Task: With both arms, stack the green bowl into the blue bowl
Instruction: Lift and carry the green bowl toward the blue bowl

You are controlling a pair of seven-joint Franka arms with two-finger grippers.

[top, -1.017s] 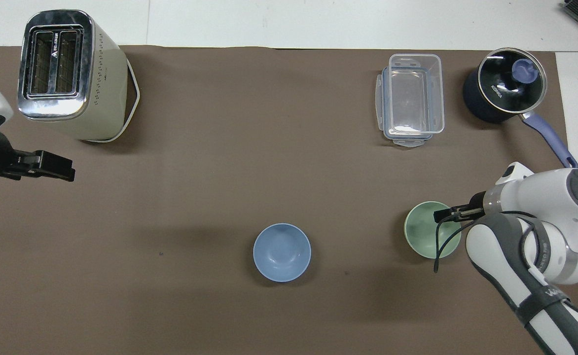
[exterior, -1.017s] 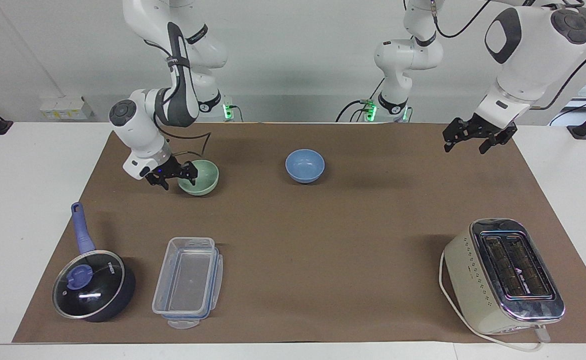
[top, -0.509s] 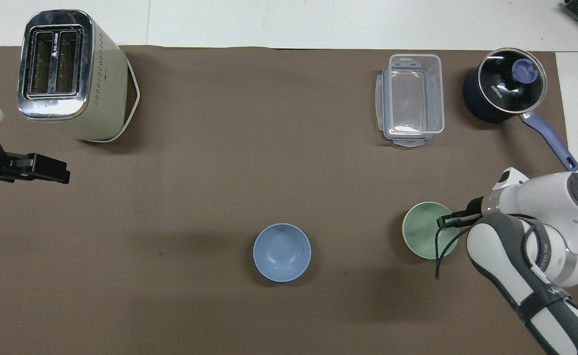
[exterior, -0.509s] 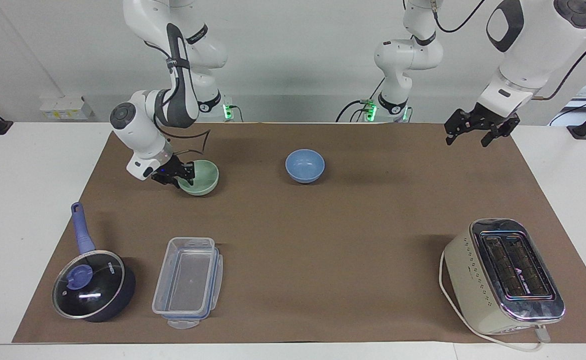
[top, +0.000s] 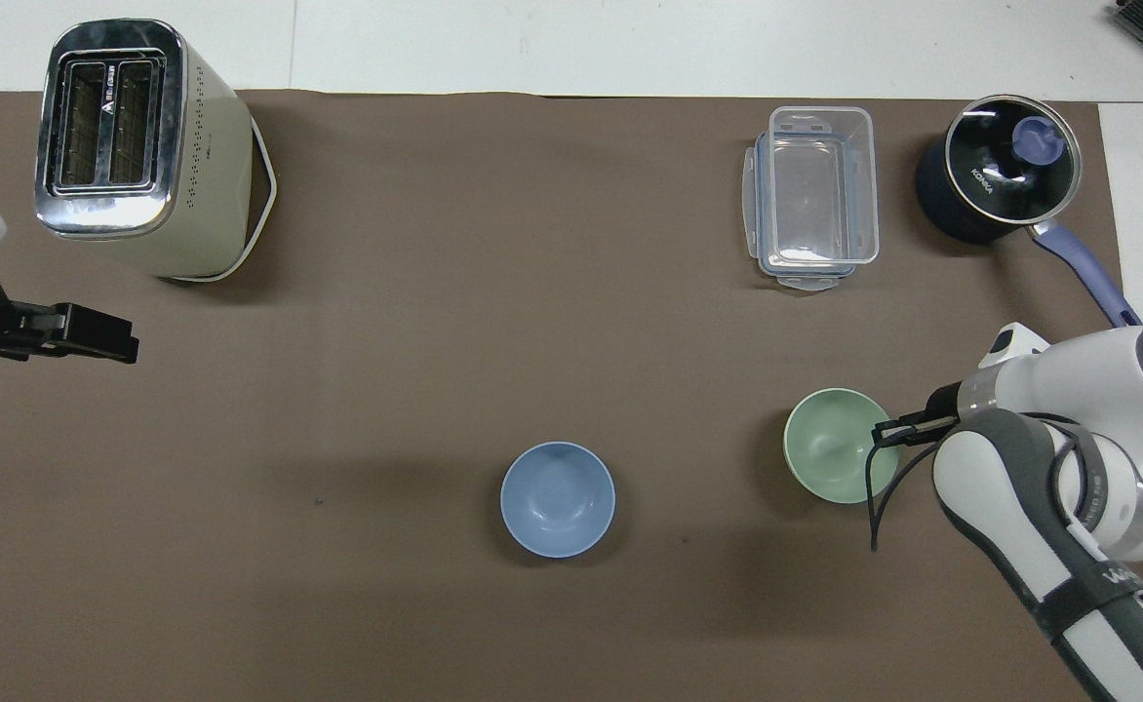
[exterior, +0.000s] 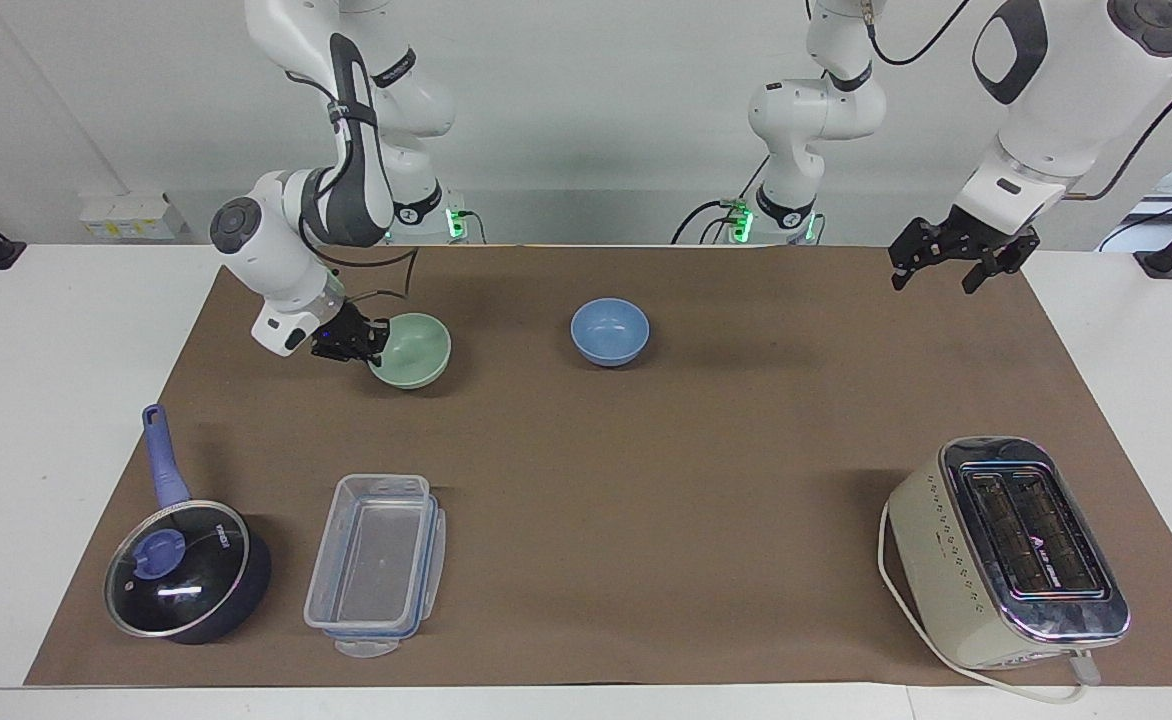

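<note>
Facing view: one green bowl (exterior: pixel 412 350), tilted, rim pinched by right hand (exterior: pixel 358 345); one blue bowl (exterior: pixel 610 331) mid-worktop toward the robots' edge; left hand (exterior: pixel 956 262) spread, aloft.
Overhead view: one saucepan (top: pixel 997 168), lid marked "KONKA"; one toaster (top: pixel 142 146).

A white desk (exterior: pixel 66 330) carries a brown mat (exterior: pixel 646 470). A plain white wall (exterior: pixel 586 100) rises at the robots' end, evenly lit.
</note>
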